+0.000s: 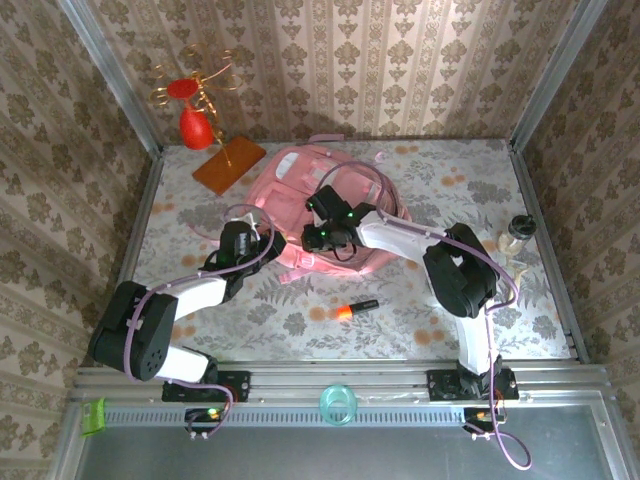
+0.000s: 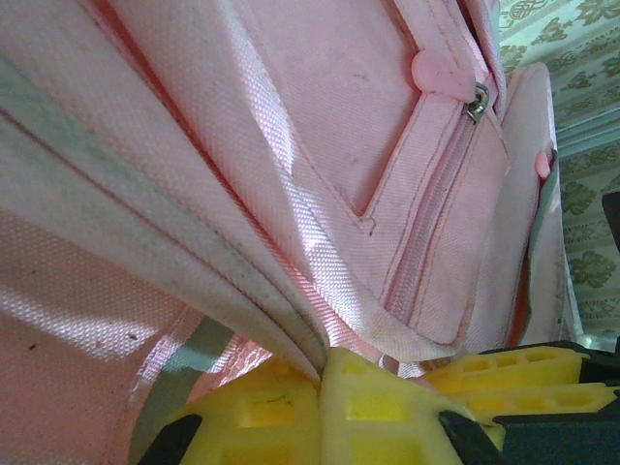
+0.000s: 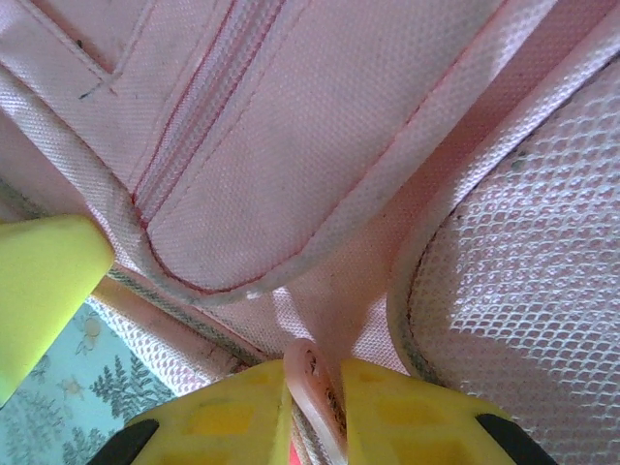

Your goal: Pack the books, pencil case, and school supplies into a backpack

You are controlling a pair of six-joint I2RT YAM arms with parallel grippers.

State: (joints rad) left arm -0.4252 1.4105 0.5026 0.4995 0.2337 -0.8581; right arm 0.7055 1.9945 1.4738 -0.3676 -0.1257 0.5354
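Centrally, the pink backpack (image 1: 290, 185) lies toward the back of the patterned surface (image 1: 470, 190). The left hand (image 2: 320, 373) is clamped on a fold of its fabric. The right hand (image 3: 315, 383) pinches its pink tab. The orange-and-black marker (image 1: 352, 308) lies loose just in front.

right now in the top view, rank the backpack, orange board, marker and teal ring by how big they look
1. backpack
2. orange board
3. teal ring and marker: about alike. The ring may sit nearer the camera, so I won't rank them.
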